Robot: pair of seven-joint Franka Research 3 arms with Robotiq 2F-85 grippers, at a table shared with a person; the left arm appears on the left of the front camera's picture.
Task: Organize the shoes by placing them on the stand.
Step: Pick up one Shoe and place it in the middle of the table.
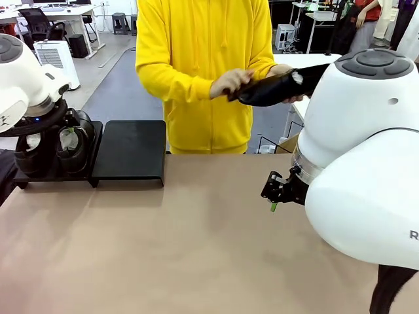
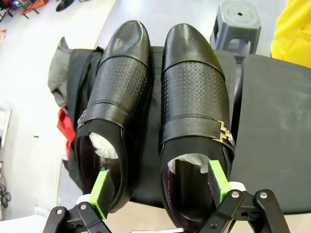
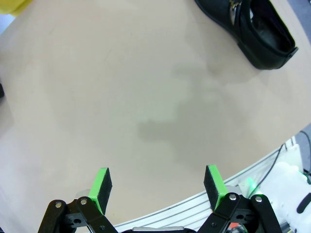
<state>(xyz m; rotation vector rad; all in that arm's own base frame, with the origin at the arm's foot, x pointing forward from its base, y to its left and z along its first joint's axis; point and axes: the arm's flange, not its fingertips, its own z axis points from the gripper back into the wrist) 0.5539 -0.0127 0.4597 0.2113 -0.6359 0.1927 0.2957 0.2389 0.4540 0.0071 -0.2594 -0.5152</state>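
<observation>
Two glossy black shoes stand side by side on the left part of the stand [image 1: 91, 175], both buckled. From the front they show as two shoes [image 1: 73, 145] under my left arm. My left gripper [image 2: 160, 187] hangs open just above their heel ends, one green pad over each shoe's opening, holding nothing. A person in yellow holds a third shoe [image 1: 272, 88] in both hands beyond the far edge. Another shoe [image 3: 252, 29] lies on the tabletop ahead of my right gripper [image 3: 158, 183], which is open with nothing in it.
The stand's right section [image 1: 131, 152] is bare, seen also as a flat black panel [image 2: 272, 131]. A grey stool [image 2: 238, 24] and bags sit on the floor behind the stand. The tan tabletop [image 1: 196, 248] spreads wide between the arms. My bulky right arm [image 1: 366, 163] covers the table's right side.
</observation>
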